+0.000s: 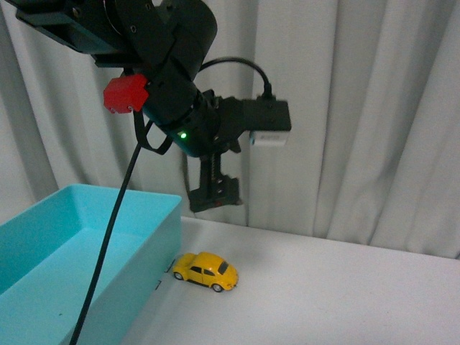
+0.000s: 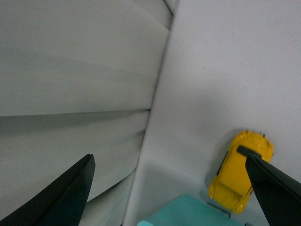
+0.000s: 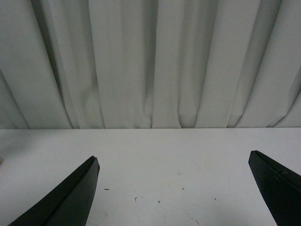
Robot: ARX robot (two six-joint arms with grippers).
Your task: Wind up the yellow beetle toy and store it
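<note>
The yellow beetle toy (image 1: 205, 270) is parked upright on the white counter (image 1: 345, 295), just beside the wall of the teal bin (image 1: 162, 244), so nothing's been grabbed or wound yet. The left hand (image 2: 168, 157) is held well above it, fingers spread wide with nothing between them. The right hand (image 3: 173, 157) is spread and empty too, with only bare counter seen from it. Trouble spots, as judged from here: in the left wrist view the toy is seen off to one side, under one finger rather than in the gap, so a fingertip could be landed on the roof by a straight drop. With the bin wall that close, a finger could get jammed against it. The glossy round body could be squeezed out, or rolled away by any nudge
</note>
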